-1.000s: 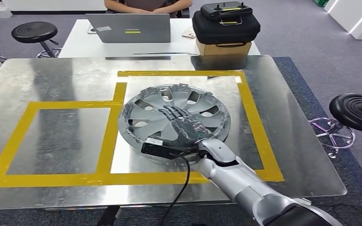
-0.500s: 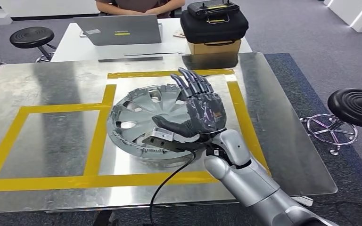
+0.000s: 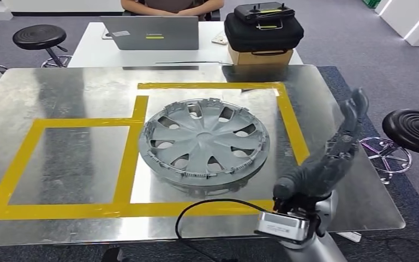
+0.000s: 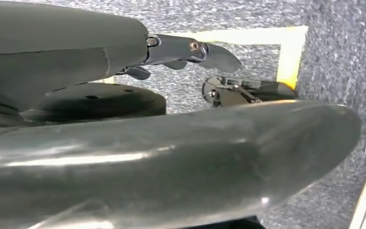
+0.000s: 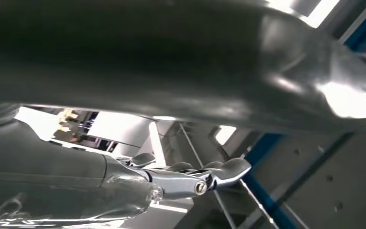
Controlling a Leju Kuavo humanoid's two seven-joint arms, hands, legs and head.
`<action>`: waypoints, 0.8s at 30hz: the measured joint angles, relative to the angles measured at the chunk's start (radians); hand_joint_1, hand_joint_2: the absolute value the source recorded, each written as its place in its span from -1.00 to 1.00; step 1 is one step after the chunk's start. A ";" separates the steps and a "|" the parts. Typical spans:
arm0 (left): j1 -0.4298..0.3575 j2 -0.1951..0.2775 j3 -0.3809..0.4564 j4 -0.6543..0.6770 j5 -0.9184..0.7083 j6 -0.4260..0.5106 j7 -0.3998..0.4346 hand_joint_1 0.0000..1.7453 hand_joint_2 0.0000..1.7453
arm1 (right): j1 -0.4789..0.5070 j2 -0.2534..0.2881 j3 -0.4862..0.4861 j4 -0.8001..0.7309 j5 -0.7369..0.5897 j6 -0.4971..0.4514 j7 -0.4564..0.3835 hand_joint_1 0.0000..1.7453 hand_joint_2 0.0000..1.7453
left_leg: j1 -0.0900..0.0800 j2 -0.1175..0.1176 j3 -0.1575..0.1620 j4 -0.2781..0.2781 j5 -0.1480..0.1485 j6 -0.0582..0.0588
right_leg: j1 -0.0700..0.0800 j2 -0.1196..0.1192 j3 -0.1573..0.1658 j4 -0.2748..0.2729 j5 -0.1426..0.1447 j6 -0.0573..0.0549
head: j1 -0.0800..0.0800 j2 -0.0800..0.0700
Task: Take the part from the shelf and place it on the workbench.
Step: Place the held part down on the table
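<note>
A: While the part is logged, where does it lie?

B: Item one: grey wheel cover [image 3: 203,142], flat on the metal table [image 3: 60,93], inside the larger yellow tape outline [image 3: 207,85]. Placement looks complete.

A: Orientation?

B: Spoked face up, rim clips around the edge. Round, so no long axis; its axle line points straight up.

A: Hands?

B: Right hand [image 3: 327,158] beside the table's right edge, apart from the cover, fingers [image 3: 353,112] extended, holding nothing. Left hand [image 4: 171,157] hangs over carpet; fingers apart, nothing held.
</note>
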 joint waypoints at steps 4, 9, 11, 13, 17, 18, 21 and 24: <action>0.000 0.000 0.017 0.000 0.022 0.010 0.002 -1.00 -1.00 | 0.069 0.014 0.003 -0.089 -0.081 0.000 -0.057 -1.00 -1.00 | -0.004 -0.004 0.007 0.002 -0.006 -0.014 | 0.002 -0.001 0.122 -0.224 0.081 -0.010 | -0.001 0.000; 0.000 0.002 0.048 -0.001 0.043 0.016 0.007 -1.00 -1.00 | 0.180 0.044 0.033 -0.197 -0.071 0.001 -0.151 -1.00 -1.00 | -0.003 -0.002 -0.006 0.038 -0.037 -0.042 | -0.001 0.001 0.130 -0.238 0.087 -0.036 | -0.004 0.000; 0.000 0.002 0.056 -0.001 0.049 0.012 0.009 -1.00 -1.00 | 0.200 0.053 0.035 -0.217 -0.064 0.001 -0.152 -1.00 -1.00 | -0.003 0.000 -0.058 0.149 -0.098 -0.050 | -0.004 -0.001 0.132 -0.240 0.087 -0.042 | -0.007 0.000; 0.000 0.002 0.065 -0.001 0.052 0.007 0.011 -1.00 -1.00 | 0.218 0.059 0.035 -0.226 -0.064 0.001 -0.152 -1.00 -1.00 | -0.002 0.000 -0.109 0.253 -0.136 -0.054 | -0.004 -0.002 0.131 -0.239 0.087 -0.044 | -0.007 0.000; -0.002 0.002 0.075 -0.001 0.052 0.004 0.013 -1.00 -1.00 | 0.229 0.063 0.034 -0.230 -0.074 0.001 -0.151 -1.00 -1.00 | -0.002 0.003 -0.033 0.110 -0.044 -0.050 | -0.003 0.001 0.133 -0.238 0.087 -0.040 | -0.008 0.000; -0.003 0.002 0.076 -0.001 0.053 0.003 0.013 -1.00 -1.00 | 0.231 0.063 0.034 -0.232 -0.077 0.001 -0.151 -1.00 -1.00 | -0.002 0.003 -0.004 0.054 -0.026 -0.046 | 0.000 0.002 0.132 -0.236 0.086 -0.035 | -0.009 0.000; -0.004 0.000 0.077 -0.002 0.055 0.000 0.015 -1.00 -1.00 | 0.233 0.063 0.034 -0.236 -0.081 0.001 -0.151 -1.00 -1.00 | -0.003 0.001 0.022 -0.003 -0.016 -0.029 | 0.005 0.003 0.130 -0.238 0.088 -0.021 | -0.007 0.000; -0.003 -0.001 0.081 -0.002 0.061 -0.001 0.032 -1.00 0.00 | 0.234 0.063 0.034 -0.236 -0.085 0.001 -0.151 -1.00 -1.00 | 0.000 0.003 0.022 -0.006 -0.007 -0.010 | 0.001 0.001 0.118 -0.209 0.062 -0.006 | -0.003 0.000</action>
